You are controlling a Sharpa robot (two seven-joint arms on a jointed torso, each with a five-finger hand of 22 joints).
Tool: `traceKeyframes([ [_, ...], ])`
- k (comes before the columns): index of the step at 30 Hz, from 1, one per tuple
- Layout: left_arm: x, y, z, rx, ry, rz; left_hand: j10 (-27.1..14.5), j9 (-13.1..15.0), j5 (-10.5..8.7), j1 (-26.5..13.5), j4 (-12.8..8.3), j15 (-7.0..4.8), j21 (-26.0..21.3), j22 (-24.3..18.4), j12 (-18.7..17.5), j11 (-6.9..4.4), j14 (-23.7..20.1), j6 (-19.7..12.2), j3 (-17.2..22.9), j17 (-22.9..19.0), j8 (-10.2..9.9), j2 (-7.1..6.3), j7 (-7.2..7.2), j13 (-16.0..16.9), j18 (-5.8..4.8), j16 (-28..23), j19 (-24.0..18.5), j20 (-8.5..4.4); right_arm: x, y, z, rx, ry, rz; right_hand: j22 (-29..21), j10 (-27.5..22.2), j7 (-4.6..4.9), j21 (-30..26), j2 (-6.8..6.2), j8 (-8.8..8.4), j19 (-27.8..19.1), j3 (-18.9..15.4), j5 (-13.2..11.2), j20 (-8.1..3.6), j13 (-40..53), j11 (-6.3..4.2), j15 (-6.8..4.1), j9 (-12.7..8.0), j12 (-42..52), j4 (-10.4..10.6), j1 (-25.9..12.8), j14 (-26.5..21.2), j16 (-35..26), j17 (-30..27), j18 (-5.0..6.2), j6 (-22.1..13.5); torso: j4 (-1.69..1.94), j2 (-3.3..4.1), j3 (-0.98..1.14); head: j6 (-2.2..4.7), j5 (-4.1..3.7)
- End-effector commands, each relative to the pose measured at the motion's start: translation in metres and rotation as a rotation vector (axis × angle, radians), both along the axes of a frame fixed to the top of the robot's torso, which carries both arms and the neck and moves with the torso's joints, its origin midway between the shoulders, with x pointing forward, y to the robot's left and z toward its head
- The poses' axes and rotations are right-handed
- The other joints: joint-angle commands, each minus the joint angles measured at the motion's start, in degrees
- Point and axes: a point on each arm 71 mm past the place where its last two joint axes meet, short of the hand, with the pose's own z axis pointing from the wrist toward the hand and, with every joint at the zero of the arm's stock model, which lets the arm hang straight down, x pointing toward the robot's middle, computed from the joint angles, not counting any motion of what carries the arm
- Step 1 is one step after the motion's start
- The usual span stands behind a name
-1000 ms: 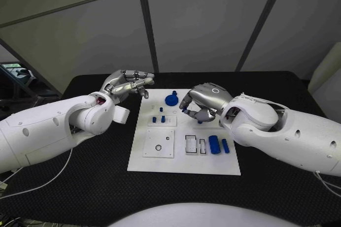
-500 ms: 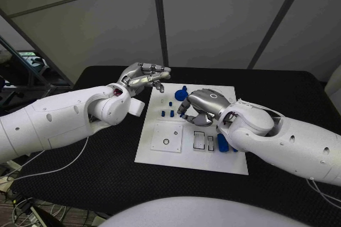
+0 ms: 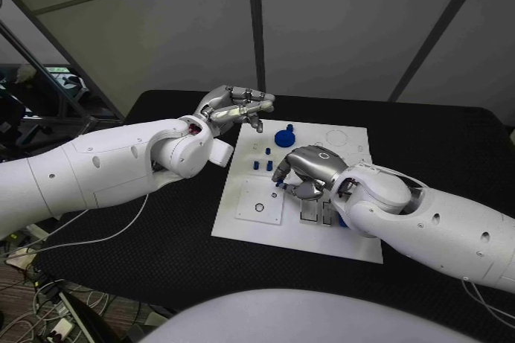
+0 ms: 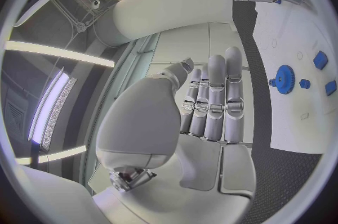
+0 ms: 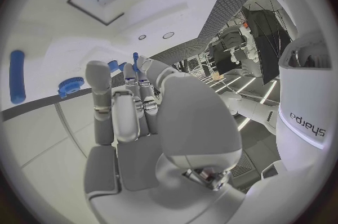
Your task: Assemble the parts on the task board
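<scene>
Your left arm's silver many-fingered hand (image 3: pixel 234 109) hangs over the far left corner of the white rectangular task board (image 3: pixel 245 222), its fingers curled together with nothing between them. Your right arm's silver hand (image 3: pixel 306 170) sits low over the board's middle, knuckles up, fingers bent down toward its surface; it holds a small blue peg.

White task board (image 3: pixel 245 228) on black table (image 3: pixel 140 257); blue parts (image 3: pixel 283 137); silver hands.
</scene>
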Motion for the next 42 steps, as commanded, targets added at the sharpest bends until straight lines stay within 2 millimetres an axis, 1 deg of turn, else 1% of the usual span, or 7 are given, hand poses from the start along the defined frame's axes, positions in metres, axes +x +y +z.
traceKeyframes([
  [1, 0.0, -0.001, 0.002, -0.003, -0.011, -0.005, -0.29, -0.07, -0.15, 0.26, -0.11, 0.0, -0.24, -0.09, -0.05, 0.02, -0.34, -0.16, -0.26, -0.1, -0.4, 0.16, 0.23, 0.09, -1.1, -0.1, 0.29, 0.31, 0.0, 0.001, -0.003, -0.014, 0.014, 0.012, -0.08, 0.74, 0.08, 0.2, -0.1, -0.14, -0.27, 0.14, 0.25, -0.08, 0.06, -0.42, -0.28, 0.06, 0.07, -0.11, -0.12, 2.61, 0.17, -0.04, -1.03, 0.13, -0.09, -0.02, 0.03, -0.15, 0.18],
  [4, 0.0, -0.002, 0.003, -0.004, -0.011, -0.007, -0.29, -0.07, -0.15, 0.26, -0.11, 0.0, -0.24, -0.09, -0.05, 0.02, -0.34, -0.16, -0.26, -0.1, -0.4, 0.16, 0.23, 0.09, -1.1, -0.1, 0.29, 0.31, 0.0, 0.0, -0.007, -0.024, 0.016, 0.011, -0.12, 0.74, 0.08, 0.19, -0.1, -0.16, -0.3, 0.15, 0.24, -0.08, 0.06, -0.42, -0.28, 0.07, 0.05, -0.14, -0.09, 2.6, 0.17, -0.05, -1.02, 0.11, -0.05, -0.04, -0.01, -0.17, 0.12],
  [9, -0.001, -0.003, 0.003, -0.005, -0.011, -0.009, -0.29, -0.07, -0.15, 0.26, -0.11, 0.0, -0.24, -0.09, -0.05, 0.02, -0.34, -0.16, -0.26, -0.1, -0.4, 0.16, 0.23, 0.09, -1.1, -0.1, 0.29, 0.31, -0.001, 0.001, -0.01, -0.03, 0.013, 0.015, -0.11, 0.73, 0.09, 0.2, -0.09, -0.19, -0.32, 0.17, 0.24, -0.08, 0.06, -0.42, -0.28, 0.07, 0.03, -0.18, -0.07, 2.6, 0.18, -0.05, -1.01, 0.08, -0.08, -0.04, 0.05, -0.42, 0.57],
  [23, 0.0, -0.002, 0.002, -0.004, -0.008, -0.013, -0.29, -0.07, -0.15, 0.26, -0.11, 0.0, -0.24, -0.09, -0.05, 0.02, -0.34, -0.16, -0.26, -0.1, -0.4, 0.16, 0.23, 0.09, -1.1, -0.1, 0.29, 0.31, -0.006, 0.007, -0.01, -0.022, 0.006, 0.038, -0.05, 0.73, 0.09, 0.25, -0.07, -0.21, -0.31, 0.2, 0.27, -0.08, 0.06, -0.42, -0.28, 0.08, 0.01, -0.21, -0.03, 2.6, 0.21, -0.01, -1.02, 0.06, -0.08, -0.05, 0.01, -0.74, 0.91],
  [26, 0.0, -0.002, 0.002, -0.004, -0.007, -0.012, -0.4, -0.1, -0.14, 0.22, -0.07, 0.04, -0.3, -0.11, -0.06, 0.06, -0.39, -0.23, -0.33, -0.1, -0.43, 0.21, 0.25, 0.09, -1.11, -0.07, 0.29, 0.34, -0.006, 0.007, -0.01, -0.024, 0.008, 0.04, -0.05, 0.73, 0.09, 0.25, -0.07, -0.21, -0.31, 0.2, 0.27, -0.08, 0.06, -0.42, -0.28, 0.08, 0.01, -0.21, -0.03, 2.6, 0.21, -0.01, -1.02, 0.06, -0.15, -0.07, 0.02, -0.85, 1.04],
  [37, 0.0, -0.002, 0.002, -0.004, -0.003, -0.017, -0.4, -0.1, -0.14, 0.22, -0.07, 0.04, -0.3, -0.11, -0.06, 0.06, -0.39, -0.23, -0.33, -0.1, -0.43, 0.21, 0.25, 0.09, -1.11, -0.07, 0.29, 0.34, -0.006, 0.008, -0.013, -0.037, 0.017, 0.043, 0.0, 0.75, 0.1, 0.29, -0.06, -0.23, -0.32, 0.24, 0.33, -0.07, 0.07, -0.41, -0.28, 0.1, -0.01, -0.27, 0.0, 2.6, 0.24, 0.02, -1.02, 0.06, -0.06, -0.04, -0.01, -0.98, 1.07],
  [42, 0.0, -0.002, 0.002, -0.003, -0.003, -0.016, -0.4, -0.1, -0.14, 0.22, -0.07, 0.04, -0.3, -0.11, -0.06, 0.06, -0.39, -0.23, -0.33, -0.1, -0.43, 0.21, 0.25, 0.09, -1.11, -0.07, 0.29, 0.34, -0.008, 0.008, -0.017, -0.05, 0.027, 0.049, 0.0, 0.75, 0.1, 0.29, -0.06, -0.23, -0.32, 0.24, 0.33, -0.07, 0.07, -0.41, -0.28, 0.1, -0.01, -0.27, 0.0, 2.6, 0.24, 0.02, -1.02, 0.06, -0.12, -0.05, 0.01, -1.02, 1.11],
])
